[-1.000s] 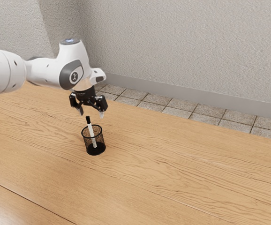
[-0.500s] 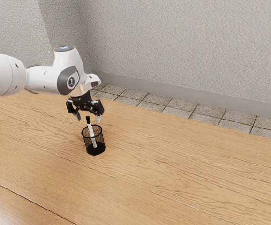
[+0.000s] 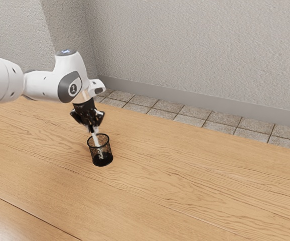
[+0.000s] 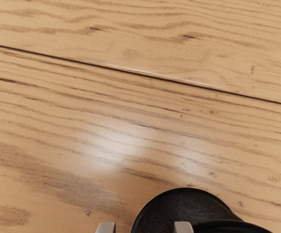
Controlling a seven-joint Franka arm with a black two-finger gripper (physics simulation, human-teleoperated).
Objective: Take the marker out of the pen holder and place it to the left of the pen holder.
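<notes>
The jaws were pinched around the upper end of the marker (image 3: 96,140), whose lower part leaned inside the black pen holder (image 3: 103,160) on the table (image 3: 185,170).

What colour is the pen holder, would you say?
The pen holder is black, clearest in the exterior view.

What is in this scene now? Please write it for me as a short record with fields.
container: black mesh pen holder, upright on the wooden table
item: marker, white body visible
item position: inside the pen holder, leaning, its upper part above the rim
hand: black, at the marker's upper end
floor behind table: square tiles
task status: marker not yet out of the pen holder
</notes>
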